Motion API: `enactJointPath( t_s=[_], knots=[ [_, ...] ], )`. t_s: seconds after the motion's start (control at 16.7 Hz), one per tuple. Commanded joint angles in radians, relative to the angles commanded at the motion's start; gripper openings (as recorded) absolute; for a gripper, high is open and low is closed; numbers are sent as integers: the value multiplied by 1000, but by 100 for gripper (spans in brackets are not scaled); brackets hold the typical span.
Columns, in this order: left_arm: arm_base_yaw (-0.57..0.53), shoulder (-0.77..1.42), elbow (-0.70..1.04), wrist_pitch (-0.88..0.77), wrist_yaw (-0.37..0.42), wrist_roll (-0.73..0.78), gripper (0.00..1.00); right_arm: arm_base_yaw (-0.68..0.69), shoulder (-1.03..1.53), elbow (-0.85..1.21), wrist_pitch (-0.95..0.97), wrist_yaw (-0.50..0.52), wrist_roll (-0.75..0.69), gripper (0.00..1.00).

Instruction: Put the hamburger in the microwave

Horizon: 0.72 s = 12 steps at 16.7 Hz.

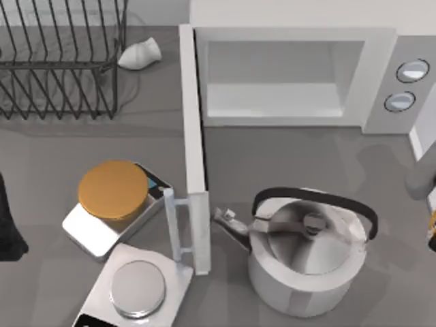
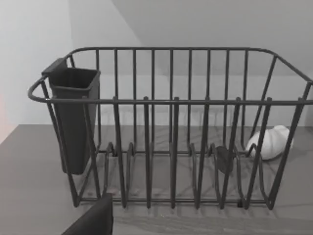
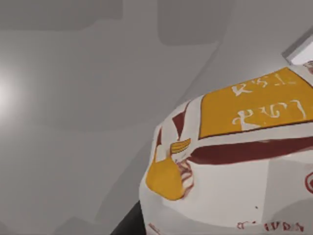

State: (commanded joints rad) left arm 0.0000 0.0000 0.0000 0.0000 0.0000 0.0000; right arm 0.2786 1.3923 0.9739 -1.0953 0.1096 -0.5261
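Note:
The hamburger [image 3: 234,166] is very near in the right wrist view: a whitish rounded lump with an orange-yellow band and dark red stripes. In the top view a sliver of the hamburger [image 1: 432,228] shows at the right edge, just below my right arm [image 1: 422,180]. The microwave [image 1: 293,75] stands at the back, white and boxy, with two round grey dials [image 1: 407,85]. Its door [image 1: 194,150] is swung wide open toward the front, and the cavity is bare. My left arm [image 1: 8,225] sits at the table's left edge, far from both.
A big metal kettle [image 1: 306,252] with a black handle stands in front of the microwave opening. Left of the door are two scales, one bearing a flat orange disc [image 1: 112,189]. A wire dish rack [image 2: 171,127] stands back left, with a plain white pointed lump [image 1: 139,53] beside it.

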Motion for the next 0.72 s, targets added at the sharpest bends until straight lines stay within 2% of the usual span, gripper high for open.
enactJointPath(
  t_s=[0.3, 0.72],
  knots=[
    [0, 0, 0, 0, 0, 0, 100, 26, 222, 135, 363, 186, 105, 0],
    [0, 0, 0, 0, 0, 0, 100, 194, 626, 292, 1123, 407, 424, 0]
  ],
)
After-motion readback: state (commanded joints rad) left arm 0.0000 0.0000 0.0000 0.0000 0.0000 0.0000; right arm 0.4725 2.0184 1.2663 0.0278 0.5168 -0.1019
